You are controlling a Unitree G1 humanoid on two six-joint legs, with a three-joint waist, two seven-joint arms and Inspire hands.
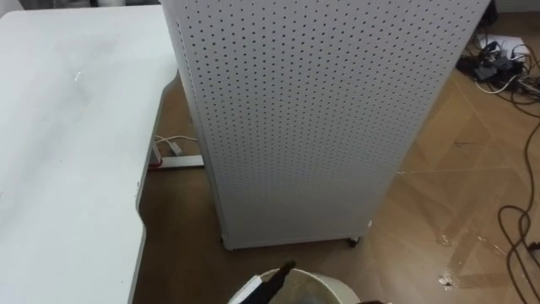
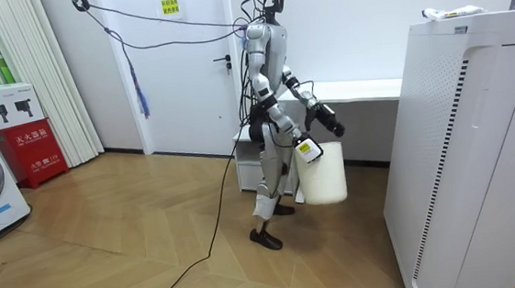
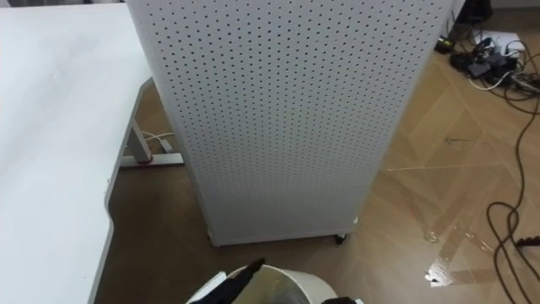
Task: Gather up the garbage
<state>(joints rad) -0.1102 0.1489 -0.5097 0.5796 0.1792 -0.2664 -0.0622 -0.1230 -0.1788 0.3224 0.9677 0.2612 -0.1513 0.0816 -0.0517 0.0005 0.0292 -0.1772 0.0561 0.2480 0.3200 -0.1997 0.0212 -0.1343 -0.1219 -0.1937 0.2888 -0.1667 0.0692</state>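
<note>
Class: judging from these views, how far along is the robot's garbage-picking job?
Done: the white bin is off the floor, the right hand holding its rim. In hand: the robot stands with it between the white table and the perforated cabinet. Left: small scraps lie on the wooden floor to its right, not yet picked up.

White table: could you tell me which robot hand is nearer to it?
Left. The left hand hangs over the white bin on the side toward the table; the right hand holds the bin farther away.
</note>
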